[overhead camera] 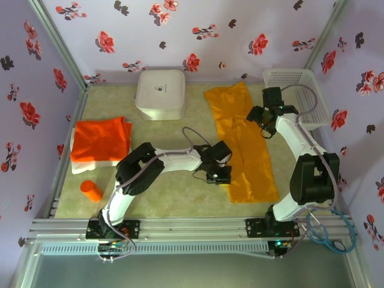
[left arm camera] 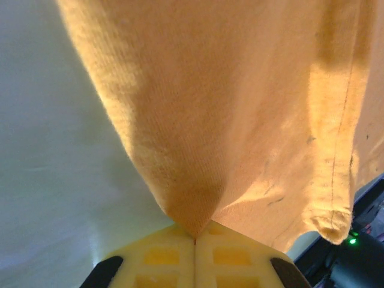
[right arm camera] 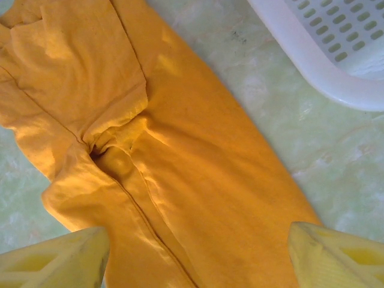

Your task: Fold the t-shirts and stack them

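- Left wrist view: the left gripper (left arm camera: 195, 240) has its two yellow fingers (left arm camera: 159, 258) pressed flat together, with a peak of the mustard t-shirt (left arm camera: 228, 108) pinched in the seam between them.
- From that pinch the cloth spreads up and away in a broad fan, and a hemmed edge hangs down at the right of it.
- Pale table (left arm camera: 54, 180) shows left of the cloth, and a small green light (left arm camera: 352, 240) glows on dark hardware at the lower right.
- Seen from the top camera, this gripper sits at the left edge of the mustard t-shirt, towards its near end.
- On the right wrist camera, the right gripper (right arm camera: 195, 255) holds its jaws spread wide, one yellow finger at each lower corner of the view, with nothing between them but cloth lying below.
- Those fingers do not touch the cloth.
- Under it the shirt lies folded lengthwise, with a sleeve creased over the body.
- A corner of the lattice basket (right arm camera: 324, 54) lies beyond the shirt on the bare table.
- From above, the mustard t-shirt lies as a long strip on the right half of the table, running from the far side towards the near edge.
- The right gripper is over its far half, near the basket in the far right corner.
- A white box (overhead camera: 160, 93) stands at the far middle, just left of the shirt's far end.
- At the left edge, the red-orange t-shirt (overhead camera: 99, 139) lies folded on top of the folded white t-shirt (overhead camera: 81, 167).
- An orange cylinder (overhead camera: 91, 190) lies near that stack, on its near side.
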Controlling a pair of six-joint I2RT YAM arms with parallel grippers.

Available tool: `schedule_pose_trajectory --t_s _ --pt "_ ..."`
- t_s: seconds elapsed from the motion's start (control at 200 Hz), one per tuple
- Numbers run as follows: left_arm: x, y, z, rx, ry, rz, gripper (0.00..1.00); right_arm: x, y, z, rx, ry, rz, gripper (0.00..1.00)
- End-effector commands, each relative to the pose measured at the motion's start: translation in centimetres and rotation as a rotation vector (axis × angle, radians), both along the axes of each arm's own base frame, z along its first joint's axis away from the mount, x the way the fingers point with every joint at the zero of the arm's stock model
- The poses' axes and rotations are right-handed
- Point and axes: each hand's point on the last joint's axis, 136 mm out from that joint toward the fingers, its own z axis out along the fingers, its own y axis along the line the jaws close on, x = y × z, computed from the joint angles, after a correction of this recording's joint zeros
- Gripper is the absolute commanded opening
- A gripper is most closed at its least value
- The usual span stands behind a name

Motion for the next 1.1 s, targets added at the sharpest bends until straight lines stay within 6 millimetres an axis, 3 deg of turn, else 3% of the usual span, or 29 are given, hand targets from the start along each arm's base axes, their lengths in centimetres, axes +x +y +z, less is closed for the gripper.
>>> schedule_pose_trajectory --t_s 0.0,0.27,0.43,0.735,0.885,1.095 --pt "-0.4 5.1 -1.5 0.150 -0.017 -0.039 0.00 -0.1 0.1 0.2 0.016 -0.014 0.014 0.78" --pt "-3.2 11.5 -2.4 0.228 0.031 -0.032 0.00 0.4 2.3 -2.2 0.089 0.034 0.058 0.77" --pt "-4.6 13.5 -2.6 0.229 0.039 -0.040 0.00 2.1 5.7 -3.3 0.123 0.024 0.141 0.77" --pt "-5.4 15.7 -1.9 0.217 0.006 -0.033 0.00 8.7 11.8 -7.4 0.187 0.052 0.287 0.74" --pt "-4.9 15.8 -1.8 0.221 -0.014 -0.019 0.00 11.1 12.4 -8.8 0.176 0.075 0.311 0.74" --pt "-4.5 15.9 -2.4 0.236 -0.018 0.010 0.00 11.9 13.2 -11.7 0.192 0.132 0.321 0.74"
